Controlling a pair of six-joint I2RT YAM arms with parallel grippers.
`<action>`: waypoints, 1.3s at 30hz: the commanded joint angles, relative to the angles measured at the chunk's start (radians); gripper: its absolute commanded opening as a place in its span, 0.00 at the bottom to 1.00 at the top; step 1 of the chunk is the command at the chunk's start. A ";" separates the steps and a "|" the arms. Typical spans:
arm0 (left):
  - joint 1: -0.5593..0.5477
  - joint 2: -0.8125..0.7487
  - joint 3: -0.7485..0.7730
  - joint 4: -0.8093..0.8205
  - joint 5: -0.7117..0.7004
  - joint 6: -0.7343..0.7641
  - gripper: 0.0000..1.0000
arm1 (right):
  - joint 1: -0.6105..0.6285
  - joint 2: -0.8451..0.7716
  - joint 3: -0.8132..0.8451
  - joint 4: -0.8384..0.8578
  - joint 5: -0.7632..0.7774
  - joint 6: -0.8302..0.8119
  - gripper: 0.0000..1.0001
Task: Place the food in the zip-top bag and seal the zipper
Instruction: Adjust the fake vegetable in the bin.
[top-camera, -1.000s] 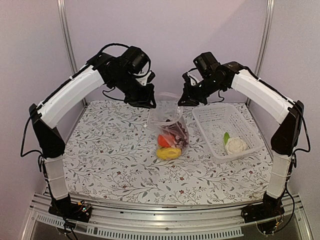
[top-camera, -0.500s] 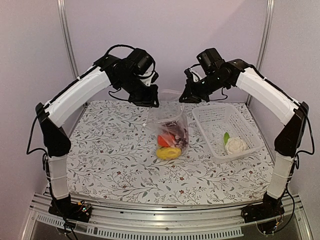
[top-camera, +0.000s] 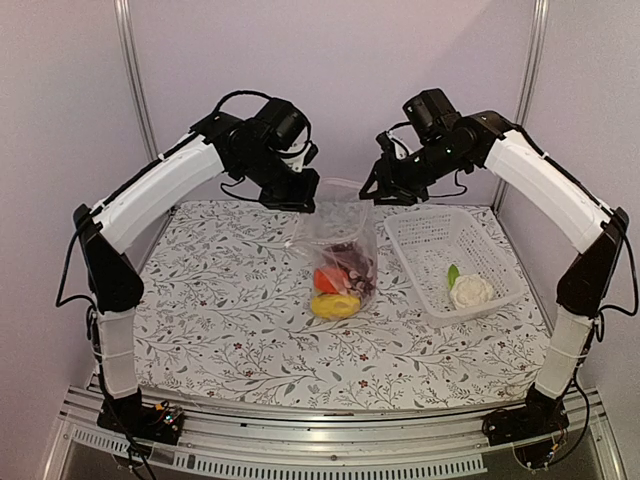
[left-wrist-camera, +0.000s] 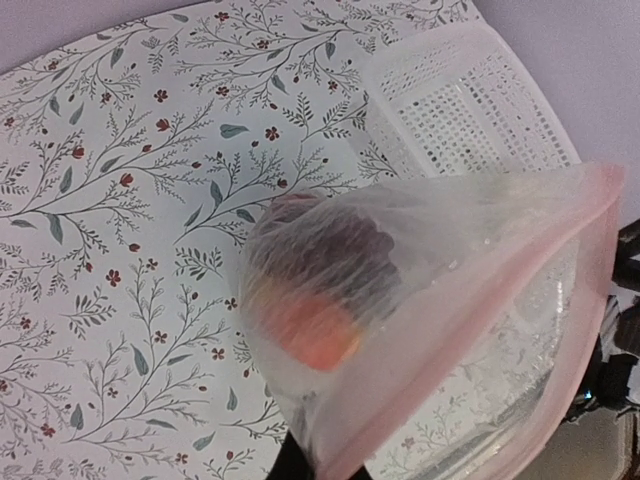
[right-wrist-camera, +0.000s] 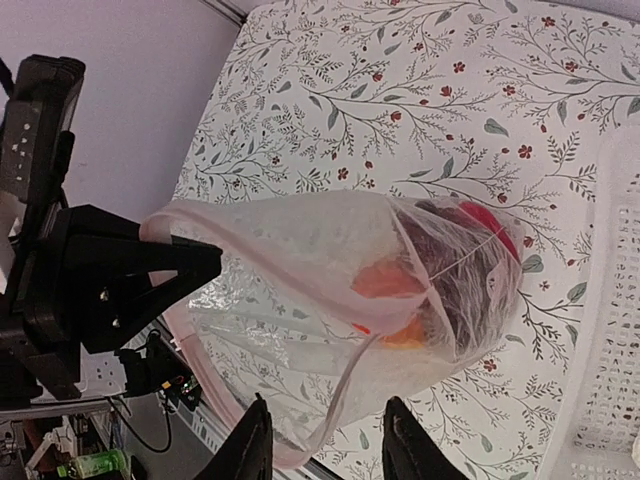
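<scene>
Cauliflower (top-camera: 472, 292) needed the zip-top bag (top-camera: 340, 235) held steady by the left gripper (top-camera: 300, 198) pinching its rim, while the right gripper's (right-wrist-camera: 328, 440) jaws stood apart.

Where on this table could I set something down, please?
Free: the cloth left of the zip-top bag, and the near strip before the arm bases. Crowded: back centre, where left gripper and right gripper flank the bag's mouth; basket at right.

Before you stand two arms, the left arm (top-camera: 150, 195) and the right arm (top-camera: 545, 185), with one clear zip-top bag (top-camera: 340, 235), one white perforated basket (top-camera: 430, 232) and four toy foods: one yellow piece (top-camera: 337, 306), one red-orange piece (top-camera: 327, 281), one dark purple grape bunch (top-camera: 356, 262) and one white cauliflower (top-camera: 471, 292).
</scene>
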 joint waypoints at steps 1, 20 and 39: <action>0.026 -0.053 -0.052 0.026 -0.006 0.007 0.00 | -0.035 -0.143 -0.076 -0.048 0.053 -0.023 0.38; 0.042 -0.062 -0.078 0.048 0.064 0.013 0.00 | -0.323 -0.454 -0.844 -0.038 0.254 -0.159 0.31; 0.051 -0.056 -0.090 0.062 0.096 0.011 0.00 | -0.402 -0.377 -0.960 0.144 0.310 -0.142 0.47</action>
